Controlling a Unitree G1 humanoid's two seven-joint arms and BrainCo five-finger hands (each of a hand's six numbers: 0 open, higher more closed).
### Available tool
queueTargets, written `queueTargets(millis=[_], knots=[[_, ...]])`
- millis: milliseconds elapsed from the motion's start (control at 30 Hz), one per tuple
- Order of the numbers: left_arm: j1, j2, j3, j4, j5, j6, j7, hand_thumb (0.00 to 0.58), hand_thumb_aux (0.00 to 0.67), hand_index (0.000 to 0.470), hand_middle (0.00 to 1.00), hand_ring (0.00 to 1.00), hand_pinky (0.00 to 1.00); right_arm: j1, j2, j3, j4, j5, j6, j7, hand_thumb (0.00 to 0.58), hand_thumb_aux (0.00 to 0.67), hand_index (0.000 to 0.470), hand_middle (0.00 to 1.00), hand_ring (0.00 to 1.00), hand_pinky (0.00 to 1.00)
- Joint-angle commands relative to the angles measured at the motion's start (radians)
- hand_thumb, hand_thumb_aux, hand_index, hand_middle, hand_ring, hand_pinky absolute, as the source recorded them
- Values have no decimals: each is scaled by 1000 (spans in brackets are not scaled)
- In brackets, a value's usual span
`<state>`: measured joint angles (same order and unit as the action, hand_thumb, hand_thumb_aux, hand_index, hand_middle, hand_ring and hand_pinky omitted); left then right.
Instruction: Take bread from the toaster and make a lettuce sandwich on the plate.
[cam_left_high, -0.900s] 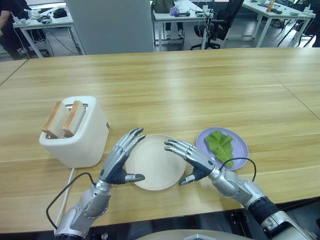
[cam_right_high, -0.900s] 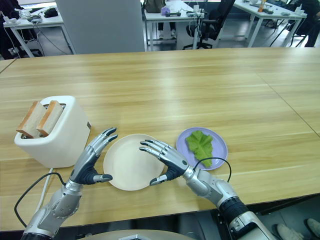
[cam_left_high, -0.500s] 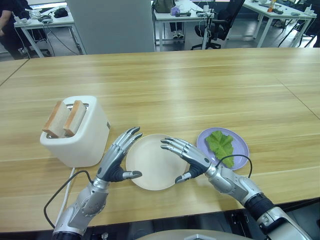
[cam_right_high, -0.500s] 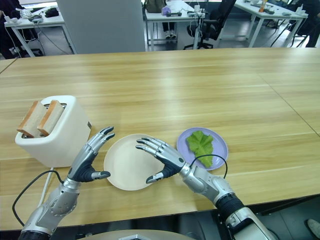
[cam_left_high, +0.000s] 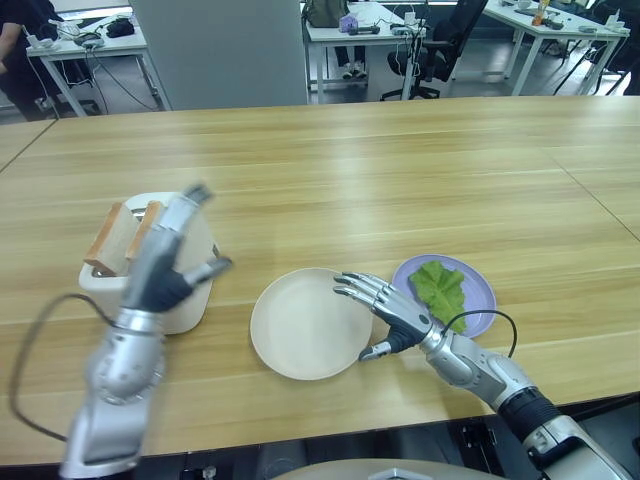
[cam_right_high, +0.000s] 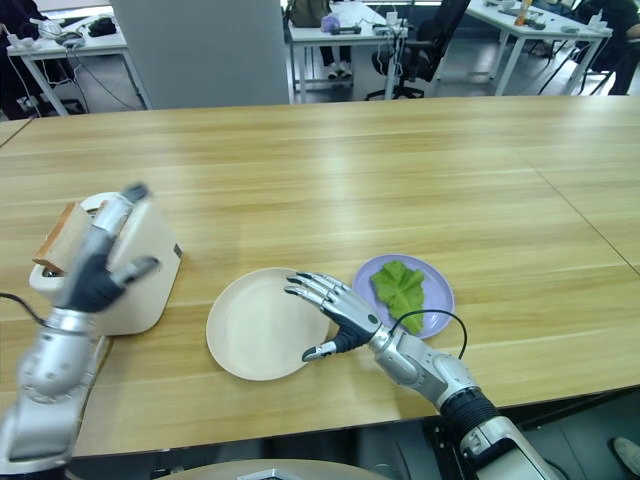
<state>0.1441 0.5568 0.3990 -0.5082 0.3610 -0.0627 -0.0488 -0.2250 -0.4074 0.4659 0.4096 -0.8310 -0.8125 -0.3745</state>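
Your left hand (cam_left_high: 165, 262), fingers spread and holding nothing, hangs right in front of the toaster (cam_right_high: 155, 290) with the bread (cam_left_high: 103, 242) just behind it, likely for the first grab, while your right hand (cam_left_high: 385, 308), also open, rests over the plate (cam_left_high: 295, 325) beside the lettuce (cam_left_high: 440, 288).

**Table** (cam_left_high: 400, 170): light wood, long planks, seams seen at both far sides. Borne directly on it:
- white toaster (cam_right_high: 150, 285), found just behind the left hand (cam_left_high: 165, 265);
- cream plate (cam_left_high: 300, 325), found just left of the right hand (cam_left_high: 385, 305), its rim overlapped by that hand;
- purple plate (cam_left_high: 482, 290), found just right of the right hand.
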Motion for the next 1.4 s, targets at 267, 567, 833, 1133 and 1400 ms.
queueTargets(millis=[267, 567, 833, 1133, 1400], knots=[[-112, 312, -25, 334, 360, 318, -94, 0, 0, 0, 0, 0, 0, 18, -1, -1, -47, -23, 67, 9, 0, 0, 0, 0, 0, 0], [-297, 427, -212, 690, 441, 378, -115, 0, 0, 0, 0, 0, 0, 53, -19, -9, -90, -18, 101, 19, 0, 0, 0, 0, 0, 0], [-314, 426, -308, 799, 418, 368, -136, 0, 0, 0, 0, 0, 0, 61, -25, -5, -119, -1, 108, 49, 0, 0, 0, 0, 0, 0], [-311, 434, -357, 835, 404, 382, -179, 92, 55, 38, 0, 0, 0, 73, -28, -8, -142, 10, 113, 76, 0, 0, 0, 0, 0, 0], [-324, 380, -295, 752, 276, 304, -134, 580, 670, 460, 0, 0, 0, 74, -28, -7, -148, 12, 113, 92, 0, 0, 0, 0, 0, 0]])
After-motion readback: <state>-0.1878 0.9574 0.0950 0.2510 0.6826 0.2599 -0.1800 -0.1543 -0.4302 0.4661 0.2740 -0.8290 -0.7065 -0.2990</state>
